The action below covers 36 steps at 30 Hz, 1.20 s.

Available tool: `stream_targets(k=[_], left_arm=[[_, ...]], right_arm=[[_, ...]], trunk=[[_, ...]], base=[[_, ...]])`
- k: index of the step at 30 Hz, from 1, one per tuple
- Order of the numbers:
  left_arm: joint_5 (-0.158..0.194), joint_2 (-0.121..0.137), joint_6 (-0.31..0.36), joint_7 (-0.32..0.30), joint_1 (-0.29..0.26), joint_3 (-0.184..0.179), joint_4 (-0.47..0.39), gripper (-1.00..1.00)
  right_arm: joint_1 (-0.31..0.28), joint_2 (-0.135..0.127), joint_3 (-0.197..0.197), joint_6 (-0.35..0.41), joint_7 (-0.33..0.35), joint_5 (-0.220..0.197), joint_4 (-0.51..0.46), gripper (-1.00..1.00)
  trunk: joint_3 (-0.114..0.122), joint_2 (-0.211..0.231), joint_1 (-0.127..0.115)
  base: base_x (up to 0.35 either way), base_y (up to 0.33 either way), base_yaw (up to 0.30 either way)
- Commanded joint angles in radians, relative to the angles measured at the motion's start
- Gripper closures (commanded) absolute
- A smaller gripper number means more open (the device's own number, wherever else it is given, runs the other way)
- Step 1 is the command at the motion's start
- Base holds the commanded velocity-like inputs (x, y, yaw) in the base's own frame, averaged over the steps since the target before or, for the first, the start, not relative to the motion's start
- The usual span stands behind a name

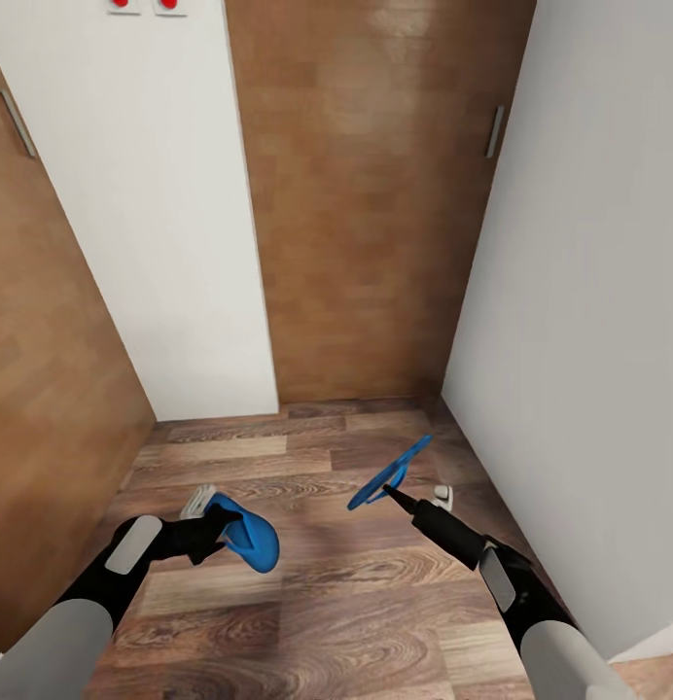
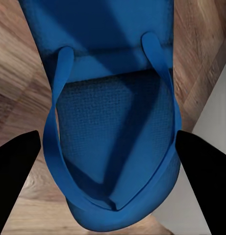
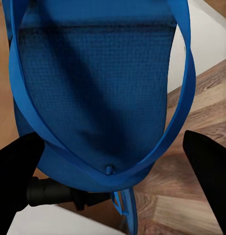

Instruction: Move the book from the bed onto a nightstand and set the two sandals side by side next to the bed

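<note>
Both sandals are being carried, one in each claw, and the robot is judged to be in transit: a narrow stretch of wood-plank floor (image 1: 307, 583) is seen ahead, hemmed by white walls (image 1: 171, 224) and brown wooden panels (image 1: 375, 194). The bed, the book and the nightstands are not to be made out here, so the sandal step is judged to be in hand, with the setting-down not yet done.

The left claw (image 1: 208, 530) is closed on the left-hand sandal (image 1: 247, 537), which is held above the floor with its sole turned sideways. In the left wrist view the sandal (image 2: 113, 127) is seen between the dark fingers (image 2: 17, 181), its straps looping toward the camera.

The right claw (image 1: 403, 501) is closed on the other sandal (image 1: 390, 473), gripped at its lower end and tilted up and away. In the right wrist view that sandal (image 3: 98, 98) is seen spanning the fingers (image 3: 211, 181).

Next, the bed must be reached, and both sandals lowered flat onto the floor beside it, close and parallel, before either grip is released.
</note>
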Motion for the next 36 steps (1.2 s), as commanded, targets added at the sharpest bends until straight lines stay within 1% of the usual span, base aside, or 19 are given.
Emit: stream_targets(k=[1,9,15,22,36], left_arm=[[0.011,0.0,0.005,0.01,0.0,0.003,-0.002,1.0],[0.011,-0.002,0.003,0.01,-0.001,0.003,-0.002,1.0],[0.011,-0.003,0.003,0.01,0.0,0.003,-0.002,1.0],[0.01,-0.003,0.003,0.01,0.0,0.003,-0.002,1.0],[0.01,-0.003,0.003,0.01,0.0,0.003,0.0,1.0]], right_arm=[[-0.001,0.001,-0.005,0.01,0.004,-0.001,0.0,1.0],[-0.001,0.001,-0.005,0.01,0.004,0.0,0.0,1.0],[-0.001,0.002,-0.005,0.009,0.004,0.0,0.0,1.0],[-0.001,0.001,-0.006,0.008,0.004,0.0,0.0,1.0],[-0.001,0.001,-0.007,0.01,0.003,0.0,0.0,1.0]], trunk=[[-0.001,0.0,0.0],[-0.001,0.0,0.0],[-0.001,0.0,0.0],[-0.001,0.0,0.0],[-0.001,0.0,0.0]], base=[[-0.015,0.006,-0.163],[-0.034,0.007,-0.164],[-0.189,0.097,-0.178],[-0.19,0.024,-0.18],[-0.044,0.001,-0.189]])
